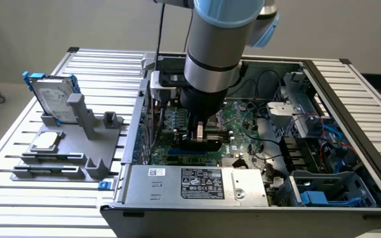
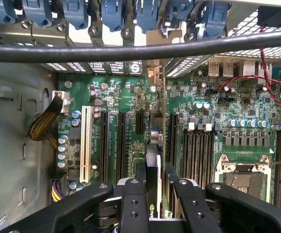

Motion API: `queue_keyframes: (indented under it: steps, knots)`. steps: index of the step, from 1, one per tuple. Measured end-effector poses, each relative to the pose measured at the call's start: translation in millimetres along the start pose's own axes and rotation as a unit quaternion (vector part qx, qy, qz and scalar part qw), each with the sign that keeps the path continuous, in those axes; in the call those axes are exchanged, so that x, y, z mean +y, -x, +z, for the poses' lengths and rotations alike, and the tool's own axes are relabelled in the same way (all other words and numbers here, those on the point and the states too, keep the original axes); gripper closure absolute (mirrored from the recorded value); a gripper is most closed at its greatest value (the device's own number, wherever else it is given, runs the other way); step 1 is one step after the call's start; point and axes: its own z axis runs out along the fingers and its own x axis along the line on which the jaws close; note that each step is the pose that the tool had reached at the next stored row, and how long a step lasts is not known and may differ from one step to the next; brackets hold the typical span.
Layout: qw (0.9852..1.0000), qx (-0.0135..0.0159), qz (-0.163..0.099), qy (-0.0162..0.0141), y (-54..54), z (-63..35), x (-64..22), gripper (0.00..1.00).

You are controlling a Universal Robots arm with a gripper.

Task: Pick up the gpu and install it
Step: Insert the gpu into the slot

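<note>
My gripper (image 1: 200, 138) is lowered into the open computer case (image 1: 349, 94), over the green motherboard (image 2: 121, 97). It is shut on the gpu (image 2: 153, 162), a thin card seen edge-on and held upright between the black fingers (image 2: 133, 204). The card's edge runs above the black expansion slots (image 2: 123, 145) toward the rear bracket openings, close to the board. I cannot tell whether its connector touches a slot. In the exterior view the arm hides most of the card; a pale piece (image 1: 199, 130) shows between the fingers.
A black cable (image 2: 140, 48) crosses in front of the blue slot latches (image 2: 111, 12). A white slot (image 2: 86, 141), memory slots (image 2: 198, 150) and the CPU socket (image 2: 242, 177) flank the card. Outside the case, a grey fixture (image 1: 65, 148) holds a blue-framed hard drive (image 1: 51, 96). The power supply (image 1: 197, 182) sits along the case's near edge in the exterior view.
</note>
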Motion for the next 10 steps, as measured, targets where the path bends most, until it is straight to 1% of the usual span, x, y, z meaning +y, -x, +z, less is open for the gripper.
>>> queue_keyframes:
  steps: [10]
  knots:
    - [1.0000,0.0000,0.000,0.0000,-0.2,2.4,1.2,0.74]
